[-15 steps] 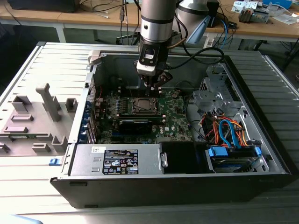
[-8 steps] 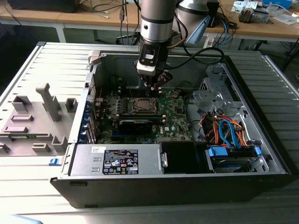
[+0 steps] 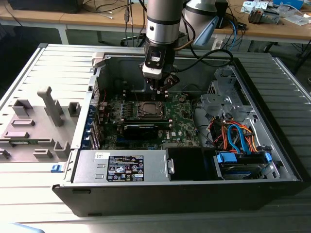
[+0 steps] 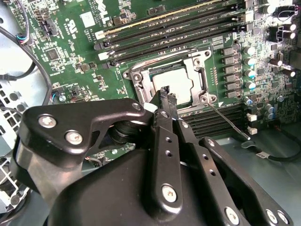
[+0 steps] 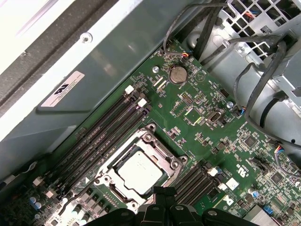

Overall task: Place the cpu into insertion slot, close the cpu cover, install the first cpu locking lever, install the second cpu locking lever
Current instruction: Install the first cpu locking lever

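The cpu (image 4: 176, 84) (image 5: 140, 172), a silver-grey square, lies in the insertion slot (image 3: 148, 110) on the green motherboard. The silvery cpu cover (image 4: 200, 70) (image 5: 162, 146) lies flat over it, framing the chip. A thin metal locking lever (image 4: 228, 122) sticks out from one corner of the socket, away from the frame. My gripper (image 4: 167, 94) (image 3: 159, 86) (image 5: 164, 192) hovers just above the socket's edge. Its black fingers (image 4: 162, 122) meet at the tips, shut with nothing between them.
Long black memory slots (image 4: 164, 33) run along both sides of the socket. The open case's metal wall (image 5: 108, 61) stands close behind the board. Bundled cables and a drive cage (image 3: 238, 136) fill the exterior view's right; a power supply (image 3: 121, 167) sits in front.
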Motion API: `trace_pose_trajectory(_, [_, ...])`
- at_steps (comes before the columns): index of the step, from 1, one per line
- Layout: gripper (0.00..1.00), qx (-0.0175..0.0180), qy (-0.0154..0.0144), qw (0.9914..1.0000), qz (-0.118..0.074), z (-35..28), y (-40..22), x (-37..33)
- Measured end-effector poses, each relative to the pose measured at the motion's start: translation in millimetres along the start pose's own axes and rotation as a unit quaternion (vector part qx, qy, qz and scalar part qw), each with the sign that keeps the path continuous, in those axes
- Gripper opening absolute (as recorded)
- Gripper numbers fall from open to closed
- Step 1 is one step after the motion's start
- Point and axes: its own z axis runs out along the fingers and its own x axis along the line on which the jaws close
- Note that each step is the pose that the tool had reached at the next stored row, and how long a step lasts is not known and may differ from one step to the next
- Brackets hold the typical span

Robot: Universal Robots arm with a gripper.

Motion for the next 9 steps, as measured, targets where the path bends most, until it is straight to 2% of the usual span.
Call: trace_pose_trajectory(9, [0.11,-0.0001,-0.0001,1.00000,-0.003,0.1,0.0,0.0])
